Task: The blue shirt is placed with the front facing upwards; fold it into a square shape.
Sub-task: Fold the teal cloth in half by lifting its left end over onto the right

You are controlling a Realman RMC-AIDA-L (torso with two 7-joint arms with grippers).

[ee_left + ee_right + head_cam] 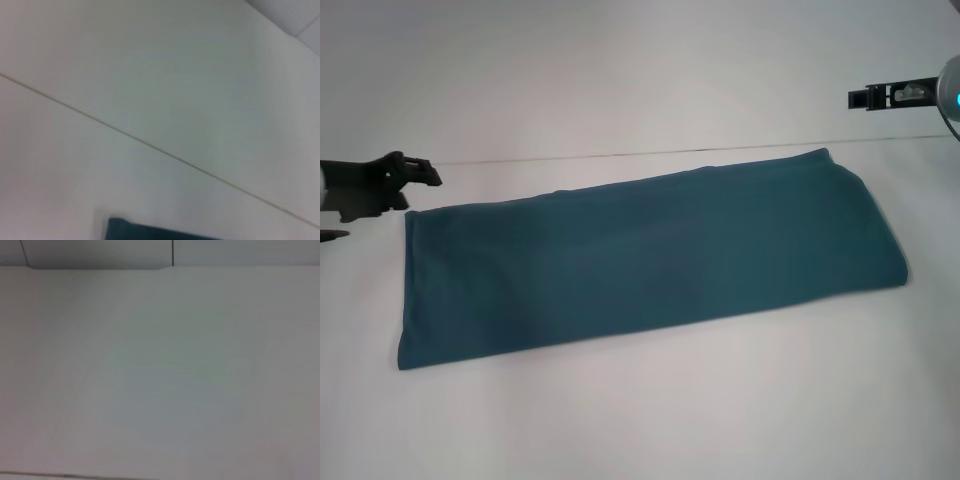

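The blue shirt (640, 260) lay nearest, folded into a long band across the white surface (640, 420). The left pincer (420, 172) hovered by its left end, the right pincer (870, 97) beyond its right end; the left was partly open, but I cannot tell the right one's state.

— Shirt colour? 
— The blue shirt (650, 255) is plain dark teal, no print showing, w/ darker fold shading. 
— Table? 
— White table (640, 420), thin dark seam just behind the shirt. Both grippers black.
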